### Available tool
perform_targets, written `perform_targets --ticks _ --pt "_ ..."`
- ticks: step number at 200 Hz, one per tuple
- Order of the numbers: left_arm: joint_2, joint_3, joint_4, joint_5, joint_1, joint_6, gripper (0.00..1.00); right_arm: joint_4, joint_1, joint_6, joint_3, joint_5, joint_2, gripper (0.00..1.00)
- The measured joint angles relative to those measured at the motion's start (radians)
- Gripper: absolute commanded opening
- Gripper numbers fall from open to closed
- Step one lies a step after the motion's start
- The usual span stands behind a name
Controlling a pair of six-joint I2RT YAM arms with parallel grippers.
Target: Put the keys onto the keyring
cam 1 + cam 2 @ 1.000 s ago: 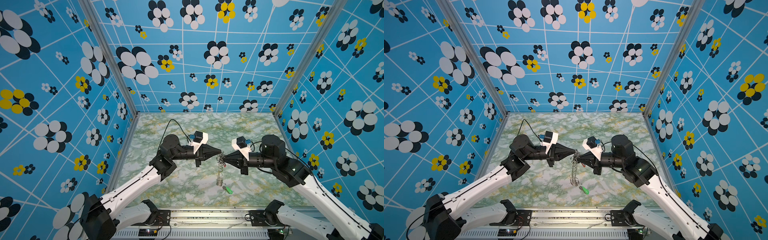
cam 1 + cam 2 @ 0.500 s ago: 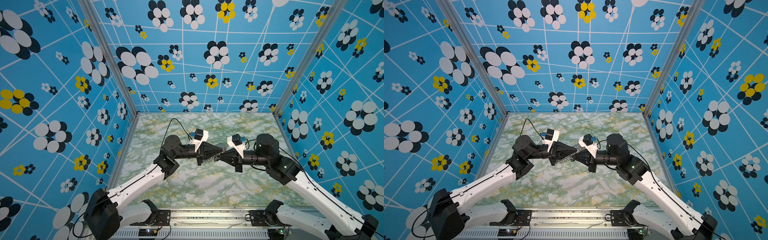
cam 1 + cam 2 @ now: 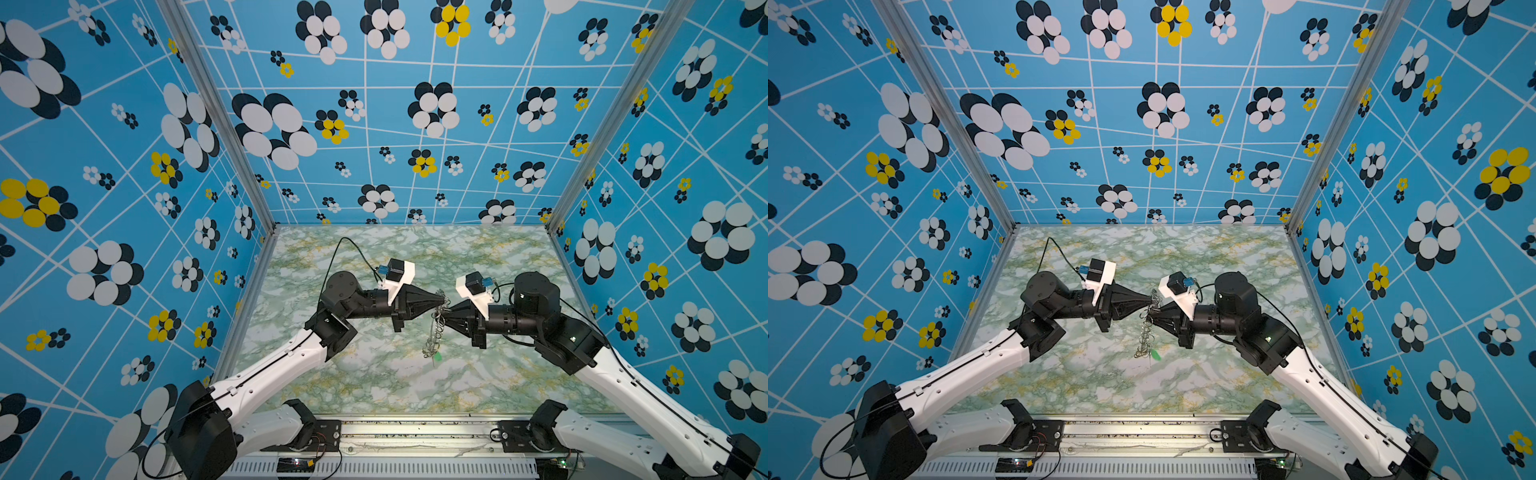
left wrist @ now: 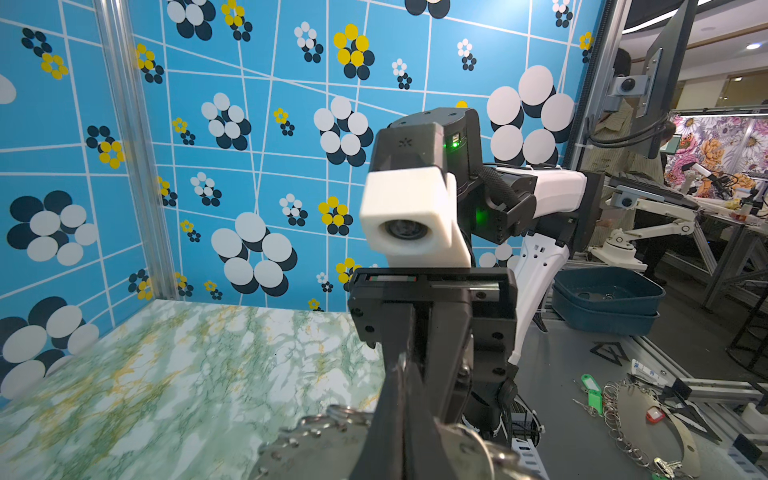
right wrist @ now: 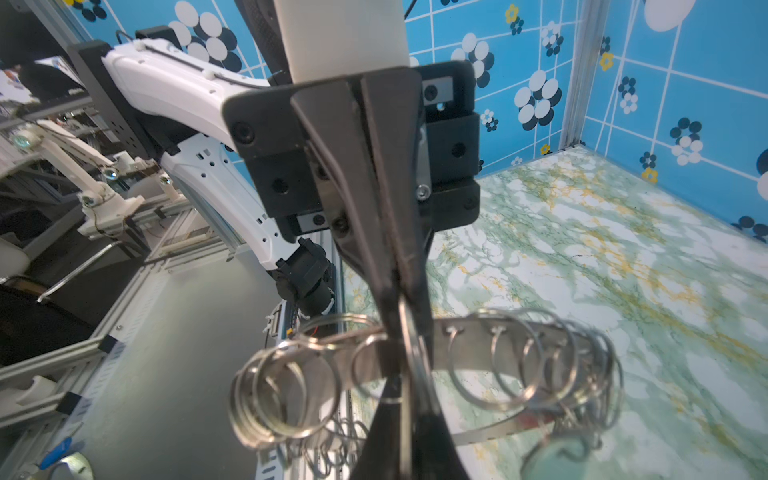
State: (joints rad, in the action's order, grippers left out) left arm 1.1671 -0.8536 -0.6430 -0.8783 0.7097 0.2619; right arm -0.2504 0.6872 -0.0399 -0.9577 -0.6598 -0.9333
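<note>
One keyring (image 3: pixel 435 328) hangs edge-on above mid tabletop (image 3: pixel 374 386), clamped by left end effector (image 3: pixel 441 298) and right end effector (image 3: pixel 446 312); one green-tagged key (image 3: pixel 437 356) dangles beneath.

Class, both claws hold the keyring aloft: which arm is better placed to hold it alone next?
Right. The left claw is shut on the keyring near its top, so it hangs below; the right claw is closing on the band and rings lower down.
</note>
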Motion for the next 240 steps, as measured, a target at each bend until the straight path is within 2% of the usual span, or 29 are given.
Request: perform_targets --ticks 7,37,117,191,240 --pt "-0.002 0.0 0.0 0.002 0.0 -0.002 0.0 -0.002 0.0 0.002 0.0 0.001 0.003 0.0" --pt "-0.01 0.0 0.012 0.003 0.0 -0.016 0.0 -0.042 0.0 -0.017 -0.005 0.022 0.022 0.0" --pt "-0.019 0.002 0.045 0.001 0.0 -0.026 0.0 -0.26 0.002 -0.16 -0.127 0.135 0.022 0.0" --pt "-0.004 0.002 0.045 -0.016 0.002 -0.023 0.0 -0.308 0.006 -0.228 -0.174 0.21 -0.001 0.0" --pt "0.01 0.001 0.069 -0.016 0.002 -0.029 0.0 -0.333 0.006 -0.238 -0.19 0.219 -0.013 0.0"
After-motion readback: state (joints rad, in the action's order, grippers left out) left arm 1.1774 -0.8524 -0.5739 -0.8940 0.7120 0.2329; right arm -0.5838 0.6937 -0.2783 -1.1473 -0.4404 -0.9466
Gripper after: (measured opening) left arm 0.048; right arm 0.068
